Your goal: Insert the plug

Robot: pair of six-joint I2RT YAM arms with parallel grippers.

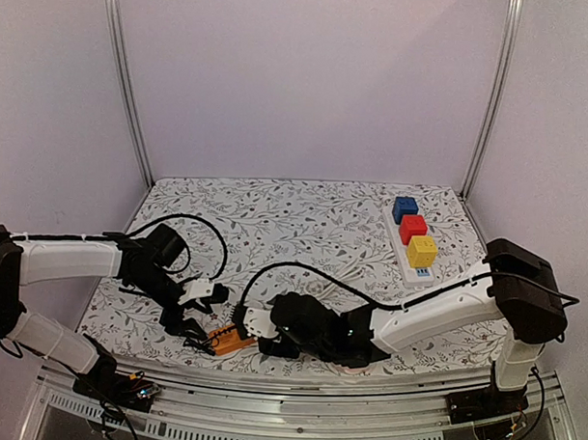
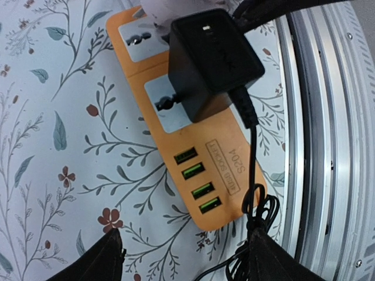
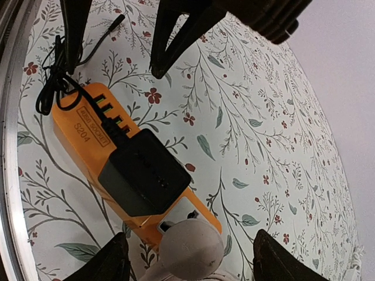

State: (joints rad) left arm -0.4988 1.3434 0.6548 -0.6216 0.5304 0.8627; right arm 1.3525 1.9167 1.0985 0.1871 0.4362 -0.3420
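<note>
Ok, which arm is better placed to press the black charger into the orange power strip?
Right, probably: the right end effector, open, sits close beside the charger, while the left end effector hovers farther off, over the power strip's USB end.

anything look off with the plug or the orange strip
Yes: the black adapter sits skewed on the orange power strip, overhanging its edge and half covering a socket. Whether its pins are fully in cannot be told.

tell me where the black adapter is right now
In the left wrist view the black adapter sits on the orange power strip, over the socket beside its USB ports, at the near edge of the table, left of centre.
</note>
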